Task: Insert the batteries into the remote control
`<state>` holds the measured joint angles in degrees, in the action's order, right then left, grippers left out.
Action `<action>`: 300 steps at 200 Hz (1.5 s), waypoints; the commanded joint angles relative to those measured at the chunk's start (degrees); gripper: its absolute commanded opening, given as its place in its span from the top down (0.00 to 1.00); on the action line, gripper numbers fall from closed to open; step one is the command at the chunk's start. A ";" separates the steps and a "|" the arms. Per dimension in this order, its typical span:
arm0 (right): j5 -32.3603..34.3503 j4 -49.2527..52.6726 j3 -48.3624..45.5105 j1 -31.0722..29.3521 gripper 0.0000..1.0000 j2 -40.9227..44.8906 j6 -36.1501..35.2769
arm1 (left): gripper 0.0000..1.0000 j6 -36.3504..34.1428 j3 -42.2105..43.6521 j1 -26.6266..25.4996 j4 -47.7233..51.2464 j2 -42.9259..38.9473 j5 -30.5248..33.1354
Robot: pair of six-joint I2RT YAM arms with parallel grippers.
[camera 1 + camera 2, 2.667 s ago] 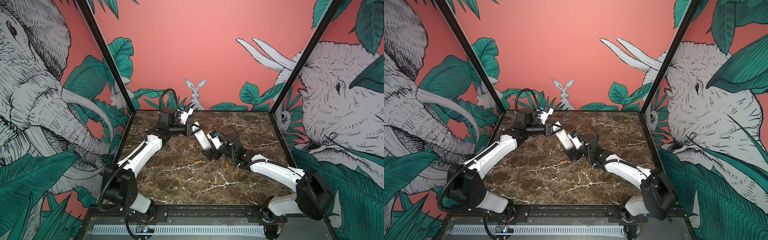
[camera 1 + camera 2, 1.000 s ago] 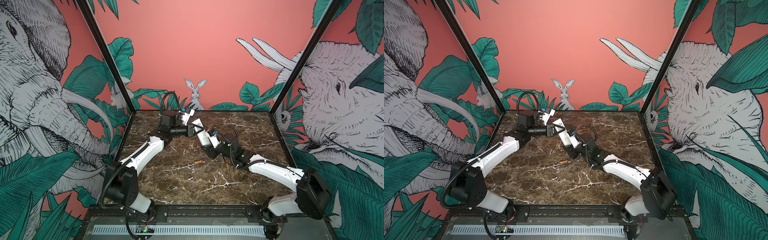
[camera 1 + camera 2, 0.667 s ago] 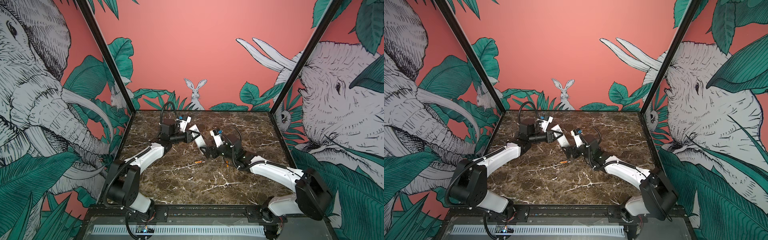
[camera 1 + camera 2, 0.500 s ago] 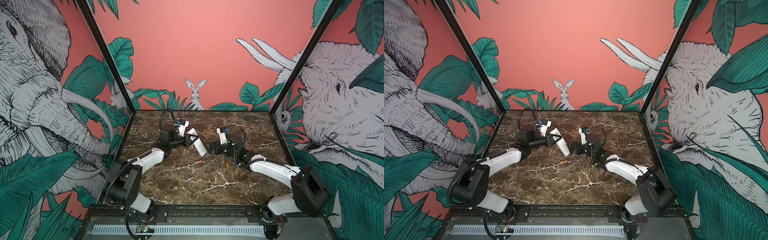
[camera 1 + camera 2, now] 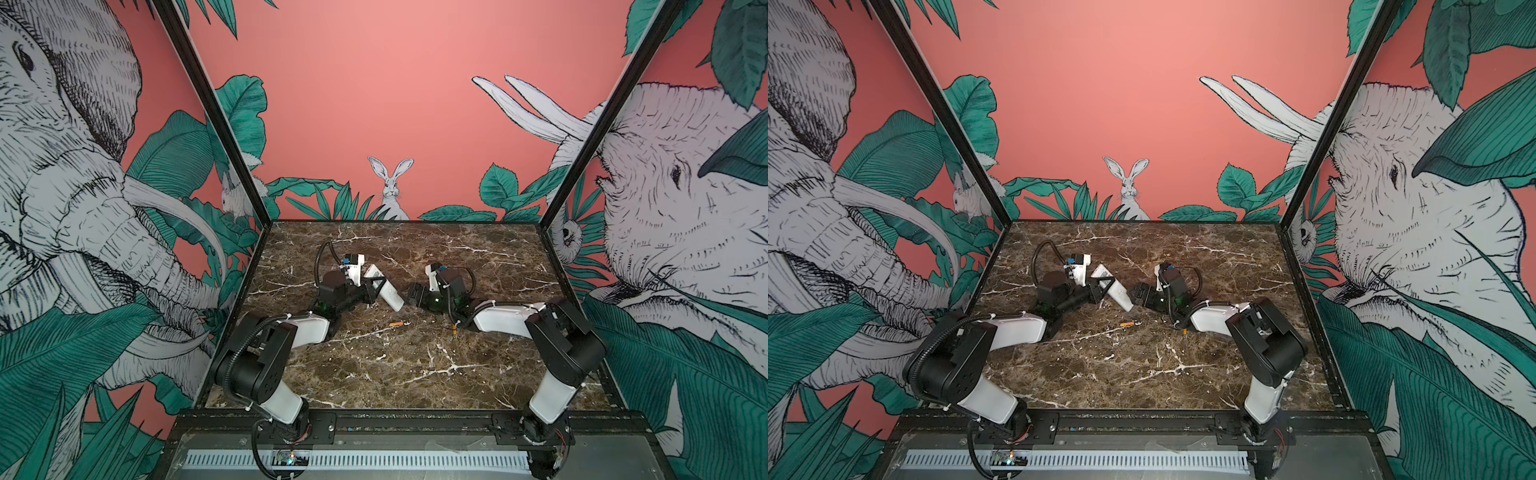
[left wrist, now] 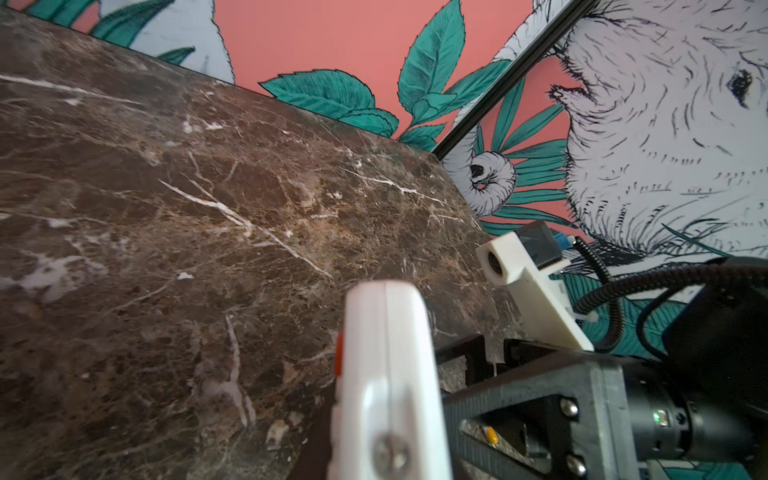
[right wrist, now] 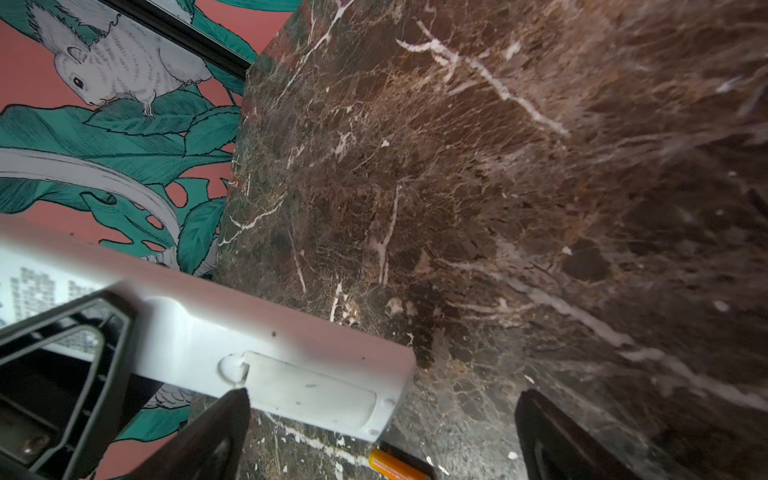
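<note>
White hard plastic is what the remote control (image 5: 392,299) seems to be made of. It looks light and stiff, with smooth faces that can slip between pads. It is held slanted over the marble table (image 5: 374,374), a little left of the middle, with one end pointing far and the other end low and toward the right. I cannot tell if the low end touches the marble.

The left gripper (image 5: 376,286) pinches it near the far end, with its jaws pressed on the flat faces. The right gripper (image 7: 382,399) waits just beside the low end with its jaws spread wide, holding nothing.

In the right wrist view the plain back faces this gripper. The battery cover (image 7: 311,390) is closed and has a small notch (image 7: 232,368) at its inner end. I think the notch is the place to push, gently, because such a thin cover can crack.

The batteries (image 5: 398,323) lie on the marble on the near side of the remote control, one close to it and the other (image 5: 455,330) under the right arm (image 5: 498,320). They are small, round and smooth, so they may roll. It is better to take each one across its middle.
</note>
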<state>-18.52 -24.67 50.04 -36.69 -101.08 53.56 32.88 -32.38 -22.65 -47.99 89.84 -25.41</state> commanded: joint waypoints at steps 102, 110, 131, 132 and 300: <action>-3.64 -9.18 4.86 -1.08 0.14 -7.83 8.04 | 0.88 -3.09 1.09 0.41 2.45 0.64 7.98; -3.82 -9.33 5.13 -1.27 0.18 -8.40 8.34 | 0.88 -2.95 1.18 0.37 2.38 0.75 7.83; -4.20 -10.97 5.54 -1.88 0.21 -9.54 9.38 | 0.88 -2.76 1.60 0.41 1.59 1.12 7.85; -4.27 -11.05 5.58 -1.96 0.21 -9.61 9.44 | 0.88 -2.75 1.65 0.42 1.45 1.16 7.84; -2.20 -9.87 8.01 -4.54 0.32 -14.28 10.95 | 0.87 -1.07 3.26 0.35 -3.22 2.21 6.95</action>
<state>-21.39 -33.52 57.12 -39.99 -113.97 61.58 31.97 -30.28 -22.33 -50.04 91.77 -18.63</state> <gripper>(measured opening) 0.678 0.218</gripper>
